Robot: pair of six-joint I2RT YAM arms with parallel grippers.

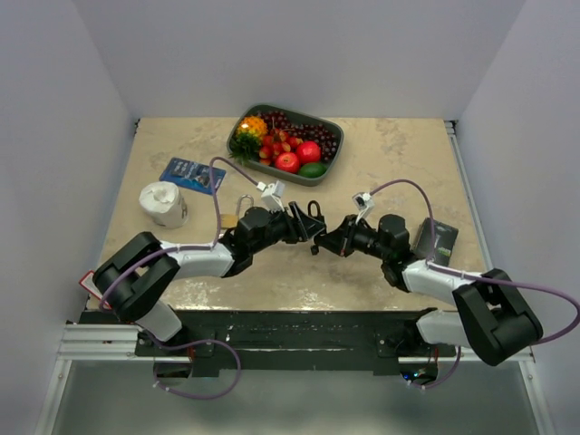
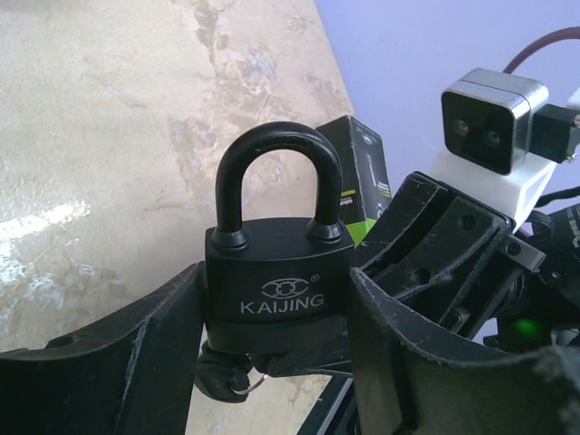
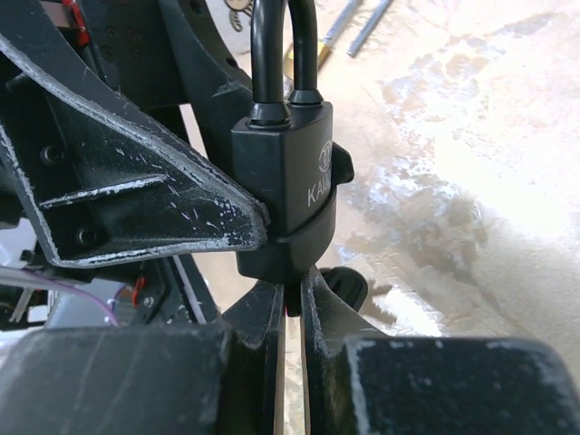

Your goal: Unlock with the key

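L pincer (image 2: 276,313) clamps black padlock (image 2: 276,272) by its body, held above surface (image 1: 399,154) ctr. R pincer (image 3: 292,313) pinches key (image 3: 291,306) at lock's 6 o'clock; key looks inserted. Shackle (image 2: 276,168) seated, so step = turn key. Next needs R wrist twist w/ L firm. Fruit tray (image 1: 285,145) at 12, dark box (image 1: 437,240) at 3; neither seems to block.

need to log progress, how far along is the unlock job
Done: the left claw grips the black padlock. In hand: the right claw looks pinched on the key at the lock's underside. Left: the shackle is seated at both legs, so turning the key and popping it open remain.
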